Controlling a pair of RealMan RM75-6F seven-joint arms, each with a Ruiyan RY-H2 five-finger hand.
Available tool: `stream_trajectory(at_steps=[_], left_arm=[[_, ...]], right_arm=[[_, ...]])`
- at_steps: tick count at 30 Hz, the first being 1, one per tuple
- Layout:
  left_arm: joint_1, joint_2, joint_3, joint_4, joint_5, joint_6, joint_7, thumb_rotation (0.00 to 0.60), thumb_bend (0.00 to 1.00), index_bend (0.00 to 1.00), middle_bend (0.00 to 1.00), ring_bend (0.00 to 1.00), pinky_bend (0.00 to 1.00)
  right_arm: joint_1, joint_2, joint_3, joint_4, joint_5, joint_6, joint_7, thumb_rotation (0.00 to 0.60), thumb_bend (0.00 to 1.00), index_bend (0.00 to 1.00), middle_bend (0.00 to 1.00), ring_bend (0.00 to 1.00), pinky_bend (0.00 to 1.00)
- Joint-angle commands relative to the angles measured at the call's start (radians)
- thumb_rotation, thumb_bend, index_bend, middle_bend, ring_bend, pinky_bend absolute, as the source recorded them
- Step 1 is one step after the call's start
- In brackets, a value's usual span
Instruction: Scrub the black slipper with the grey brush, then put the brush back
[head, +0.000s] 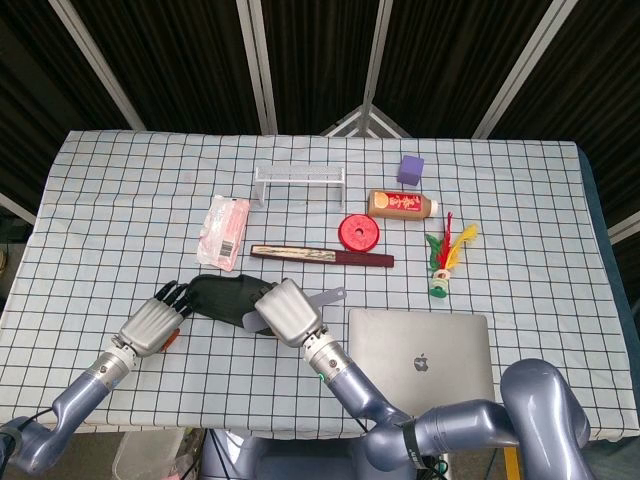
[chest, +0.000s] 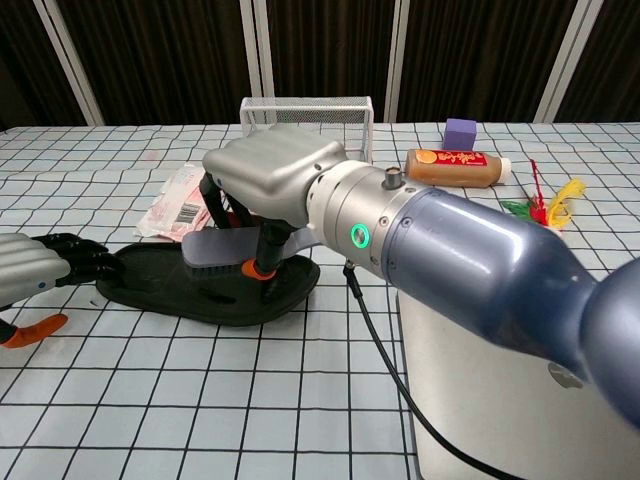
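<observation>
The black slipper (chest: 200, 285) lies flat on the checked cloth of the bench (head: 120, 190), near the front edge and left of centre, its long side running left to right. Over its middle sits the grey brush (chest: 222, 249), bristles down on the slipper's strap, with the handle tip (head: 330, 295) poking out to the right in the head view. The right robot hand (chest: 270, 180) is wrapped around the brush from above, fingers curled down the far side and the orange-tipped thumb on the near side, so it grips the brush firmly. The left robot hand (head: 150, 322) lies low at the slipper's left end; its dark fingers (chest: 72, 256) touch the end of the slipper, and the orange thumb tip rests on the cloth just below. Whether those fingers press the slipper or only touch it, I cannot tell.

Right of the slipper, a closed silver laptop (head: 420, 355) lies at the front of the bench. Behind the slipper lies a long dark-red folded fan (head: 320, 256), and to its left a pink packet (head: 224, 230). Further back stands a small white wire rack (head: 299, 181). A red round disc (head: 359, 233) sits just right of the fan's middle, with a brown bottle (head: 402, 204) lying on its side behind it and a purple cube (head: 410, 168) beyond that. A feathered shuttlecock (head: 445, 255) lies to the right, well apart from the slipper.
</observation>
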Motion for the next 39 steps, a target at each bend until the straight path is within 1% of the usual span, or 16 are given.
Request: stream_trajectory(at_steps=[1,8,17,23,30,34,39], left_arm=[[-0.001,0.000,0.000,0.002,0.000,0.002,-0.002,0.600,0.73,0.17,0.07,0.00,0.02],[-0.006,-0.008,0.003,0.016,0.000,0.002,-0.010,0.600,0.73,0.17,0.07,0.00,0.02],[-0.015,-0.019,0.010,0.027,0.007,0.000,-0.026,0.600,0.73,0.17,0.07,0.00,0.02],[-0.021,-0.022,0.008,0.026,-0.001,-0.009,-0.024,0.600,0.73,0.17,0.07,0.00,0.02],[-0.010,-0.019,0.021,0.042,0.002,0.004,-0.038,0.600,0.73,0.17,0.07,0.00,0.02],[-0.010,-0.020,0.025,0.051,0.001,0.001,-0.043,0.600,0.73,0.17,0.07,0.00,0.02],[-0.011,-0.023,0.025,0.053,0.001,0.002,-0.046,0.600,0.73,0.17,0.07,0.00,0.02]], right_arm=[[0.012,-0.040,-0.010,0.048,0.003,0.007,-0.023,0.600,0.73,0.79,0.70,0.56,0.62],[0.028,-0.136,-0.016,0.160,-0.010,0.046,-0.074,0.600,0.73,0.79,0.71,0.57,0.63],[0.045,-0.233,0.002,0.256,-0.054,0.082,-0.114,0.600,0.73,0.80,0.72,0.58,0.64],[0.038,-0.241,0.007,0.279,-0.046,0.071,-0.135,0.600,0.73,0.80,0.72,0.58,0.64],[0.018,-0.226,0.015,0.309,-0.025,0.053,-0.141,0.600,0.73,0.80,0.72,0.58,0.64],[0.015,-0.219,0.024,0.343,-0.011,0.047,-0.166,0.600,0.73,0.80,0.72,0.58,0.64],[0.012,-0.213,0.024,0.343,-0.012,0.050,-0.188,0.600,0.73,0.80,0.72,0.58,0.64]])
